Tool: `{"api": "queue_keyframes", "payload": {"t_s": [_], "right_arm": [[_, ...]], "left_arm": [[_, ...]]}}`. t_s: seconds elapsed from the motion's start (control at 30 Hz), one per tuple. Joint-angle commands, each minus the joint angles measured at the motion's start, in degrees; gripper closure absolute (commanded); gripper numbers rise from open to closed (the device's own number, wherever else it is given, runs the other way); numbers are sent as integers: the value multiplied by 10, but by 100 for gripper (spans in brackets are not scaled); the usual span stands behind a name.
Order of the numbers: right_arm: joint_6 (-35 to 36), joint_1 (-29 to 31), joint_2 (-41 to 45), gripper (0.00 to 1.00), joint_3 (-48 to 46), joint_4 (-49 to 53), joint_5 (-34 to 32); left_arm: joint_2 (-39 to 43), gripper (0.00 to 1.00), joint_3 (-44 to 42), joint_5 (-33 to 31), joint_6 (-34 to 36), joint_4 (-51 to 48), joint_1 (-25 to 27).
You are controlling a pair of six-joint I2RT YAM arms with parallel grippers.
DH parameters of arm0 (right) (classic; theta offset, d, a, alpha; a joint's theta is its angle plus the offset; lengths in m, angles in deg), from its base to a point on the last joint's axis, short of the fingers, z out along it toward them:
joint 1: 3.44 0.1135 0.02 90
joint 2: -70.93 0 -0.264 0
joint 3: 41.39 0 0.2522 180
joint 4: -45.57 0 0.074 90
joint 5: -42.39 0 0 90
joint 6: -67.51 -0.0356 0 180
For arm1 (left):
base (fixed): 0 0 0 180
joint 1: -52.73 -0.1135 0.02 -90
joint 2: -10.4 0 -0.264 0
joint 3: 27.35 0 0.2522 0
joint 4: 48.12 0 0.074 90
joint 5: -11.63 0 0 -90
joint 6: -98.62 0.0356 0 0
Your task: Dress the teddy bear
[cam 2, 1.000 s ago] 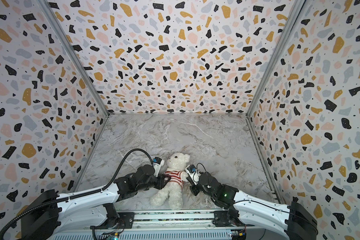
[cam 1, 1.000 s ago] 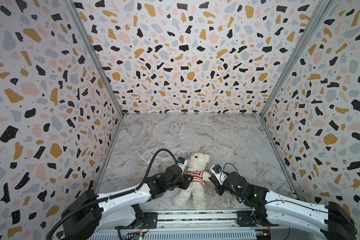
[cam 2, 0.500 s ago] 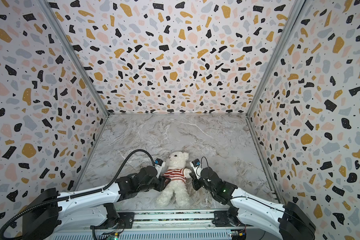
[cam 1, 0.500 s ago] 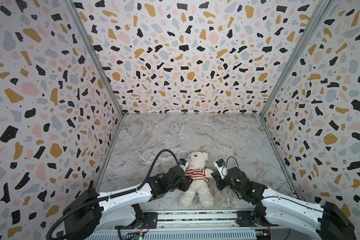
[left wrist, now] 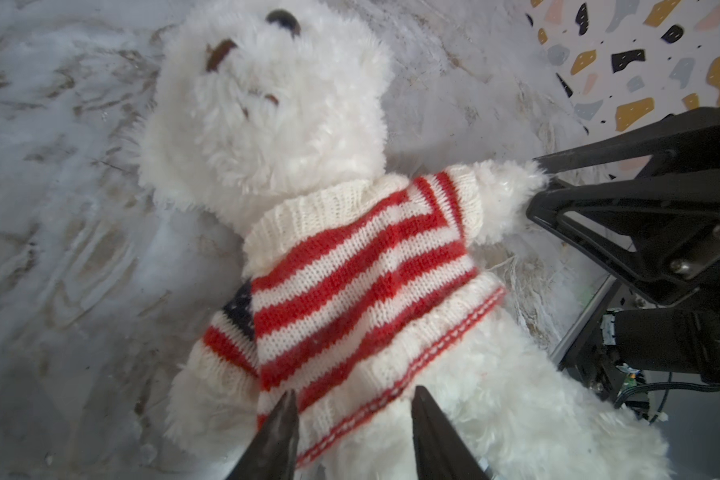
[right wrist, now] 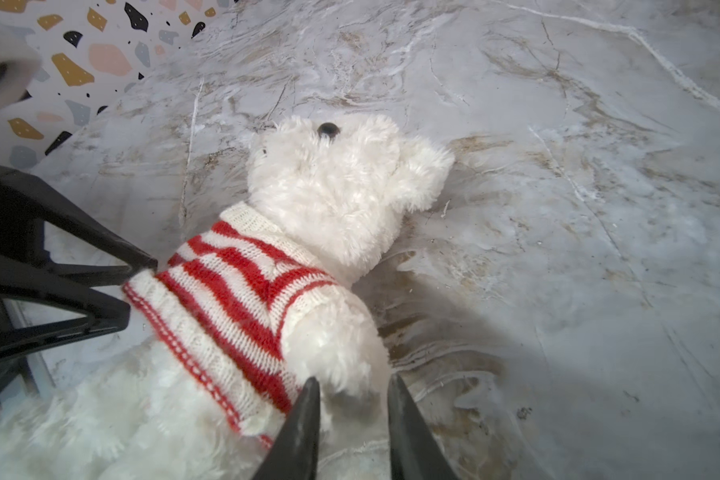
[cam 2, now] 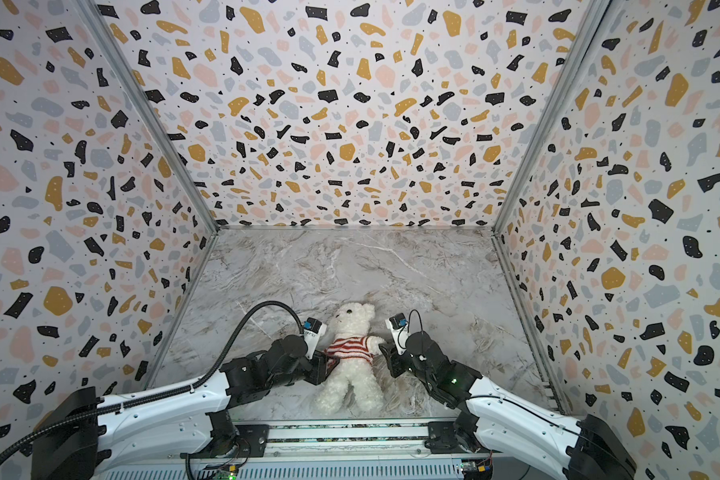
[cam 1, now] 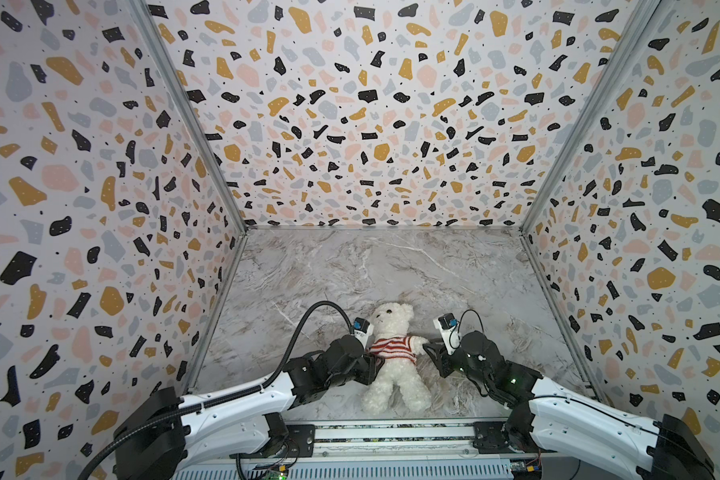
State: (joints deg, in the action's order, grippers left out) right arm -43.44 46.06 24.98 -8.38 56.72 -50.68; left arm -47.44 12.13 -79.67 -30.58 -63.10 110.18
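Our teddy bear [cam 1: 389, 322] lay face-up on the table [cam 1: 391, 266], sweater [left wrist: 350, 270] on. The left gripper [left wrist: 354, 392] gaped at its hem, and the right gripper [right wrist: 354, 380] parted round its paw. We reckoned both should retreat straight, snagging nothing.

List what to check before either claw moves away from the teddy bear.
1. Head through the sweater collar: ok.
2. Both paws of the teddy bear out of the sleeves: ok.
3. Hem down over the belly: ok in front; the back is hidden.
4. Left claw clear of the hem: cannot tell; jaws open, but the tips straddle the knit.
5. Right claw clear of the paw: cannot tell; jaws open, paw right at the tips.
6. Bear lying face up on the table: ok.
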Motion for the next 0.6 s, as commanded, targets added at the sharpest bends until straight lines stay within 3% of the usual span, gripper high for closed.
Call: {"api": "queue_keyframes", "payload": {"t_s": [0.0,0.2,0.3,0.4,0.57], "right_arm": [[6,3,11,67,48,51,0],[29,60,-34,66,114,63,-25],[36,77,-74,64,147,52,-7],[36,88,-112,63,165,30,7],[23,88,-176,69,185,31,13]], "left_arm": [[33,54,-13,-4,-16,15,1],[60,54,-2,-19,-22,4,-4],[63,54,-9,-28,-34,3,-33],[62,57,-36,7,-50,47,-82],[32,59,-39,17,-60,95,-92]]}}
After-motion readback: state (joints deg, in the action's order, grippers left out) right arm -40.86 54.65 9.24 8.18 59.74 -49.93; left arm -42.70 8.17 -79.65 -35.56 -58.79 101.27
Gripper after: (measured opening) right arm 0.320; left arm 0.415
